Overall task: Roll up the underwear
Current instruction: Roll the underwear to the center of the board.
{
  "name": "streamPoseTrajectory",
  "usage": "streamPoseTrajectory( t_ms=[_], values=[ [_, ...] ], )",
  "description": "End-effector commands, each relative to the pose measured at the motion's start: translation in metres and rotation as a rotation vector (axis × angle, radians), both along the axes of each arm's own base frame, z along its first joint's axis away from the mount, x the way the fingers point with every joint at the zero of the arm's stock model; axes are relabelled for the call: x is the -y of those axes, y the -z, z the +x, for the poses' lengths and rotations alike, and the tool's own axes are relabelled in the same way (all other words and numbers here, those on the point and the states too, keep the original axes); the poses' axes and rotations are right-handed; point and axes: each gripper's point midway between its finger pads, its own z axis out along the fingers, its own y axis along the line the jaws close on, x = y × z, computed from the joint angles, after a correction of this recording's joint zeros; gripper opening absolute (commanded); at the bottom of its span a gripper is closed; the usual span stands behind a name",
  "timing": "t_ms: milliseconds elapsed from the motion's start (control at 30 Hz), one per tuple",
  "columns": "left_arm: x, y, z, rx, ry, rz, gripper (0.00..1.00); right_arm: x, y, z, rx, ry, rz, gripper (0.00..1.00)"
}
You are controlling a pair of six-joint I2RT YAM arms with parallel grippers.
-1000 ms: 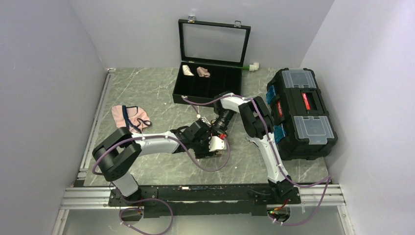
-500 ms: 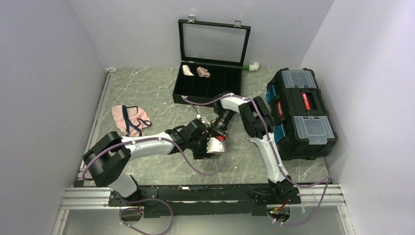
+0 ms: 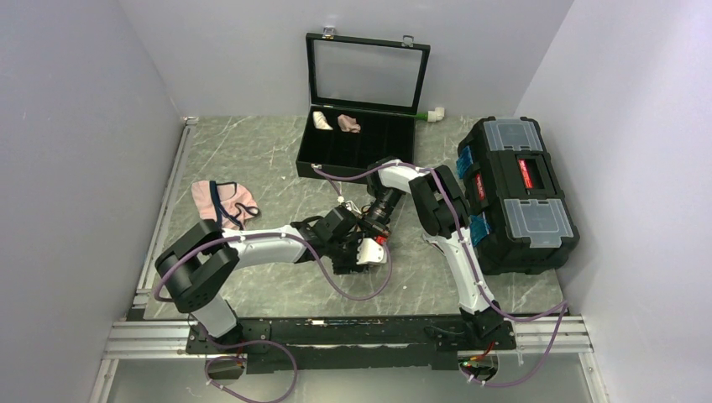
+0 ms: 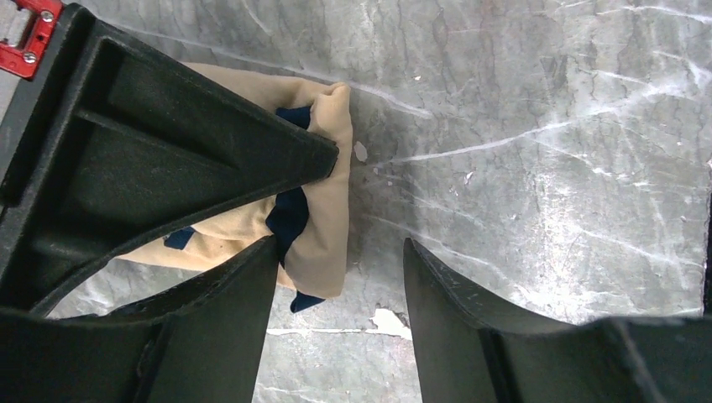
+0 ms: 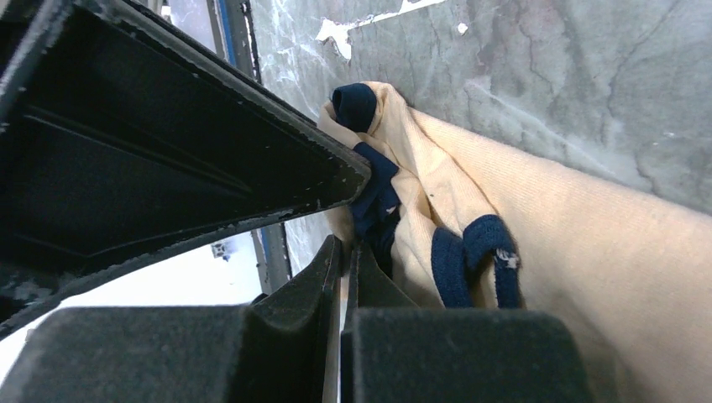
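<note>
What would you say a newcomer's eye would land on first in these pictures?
Both arms meet mid-table over the tan underwear: the right gripper is shut on its bunched, navy-edged end, and the left gripper is open beside it. Next come the big black toolbox at the right and the open black case at the back, with pink underwear lying at the left.

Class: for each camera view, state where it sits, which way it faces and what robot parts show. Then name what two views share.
Top external: above and behind the arms, looking down on the table; both arms show, bases nearest.
Left wrist: on the left arm, facing down at the table; the open left gripper shows by the underwear.
Right wrist: on the right arm, angled down at the table; the shut right gripper shows.
Shared: both wrist views show the tan underwear.
</note>
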Motion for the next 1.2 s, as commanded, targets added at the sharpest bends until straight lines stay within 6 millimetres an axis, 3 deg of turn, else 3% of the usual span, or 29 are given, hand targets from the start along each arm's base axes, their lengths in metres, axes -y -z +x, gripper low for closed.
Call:
streamPoseTrajectory(
  t_ms=[0, 233, 500, 700, 733, 767, 800, 1000, 1167],
  values=[
    [0.015, -0.006, 0.002, -0.008, 0.02, -0.033, 0.6, 0.013, 0.036, 0.003, 0.07, -0.083, -0.028, 0.0],
    [0.008, 0.008, -0.004, -0.041, 0.019, -0.001, 0.51, 0.012, 0.036, 0.003, 0.07, -0.082, -0.028, 0.0],
    [-0.001, 0.029, -0.015, -0.114, 0.015, 0.055, 0.22, 0.01, 0.03, 0.007, 0.087, -0.071, -0.021, 0.0],
    [-0.005, 0.038, -0.022, -0.174, 0.021, 0.105, 0.05, 0.004, 0.016, 0.012, 0.115, -0.049, 0.003, 0.14],
    [-0.005, 0.038, -0.022, -0.187, 0.022, 0.115, 0.02, -0.014, 0.035, 0.041, 0.281, -0.04, 0.096, 0.15],
    [-0.007, 0.04, -0.024, -0.205, 0.022, 0.131, 0.0, 0.001, 0.012, 0.017, 0.152, -0.039, 0.023, 0.16],
    [-0.007, 0.042, -0.025, -0.219, 0.025, 0.138, 0.0, 0.002, 0.006, 0.015, 0.144, -0.031, 0.017, 0.18],
    [-0.007, 0.046, -0.025, -0.253, 0.023, 0.152, 0.0, 0.004, -0.02, 0.026, 0.214, 0.014, 0.048, 0.31],
    [-0.008, 0.044, -0.023, -0.275, 0.013, 0.142, 0.0, 0.013, -0.034, 0.034, 0.25, 0.051, 0.049, 0.33]
  ],
)
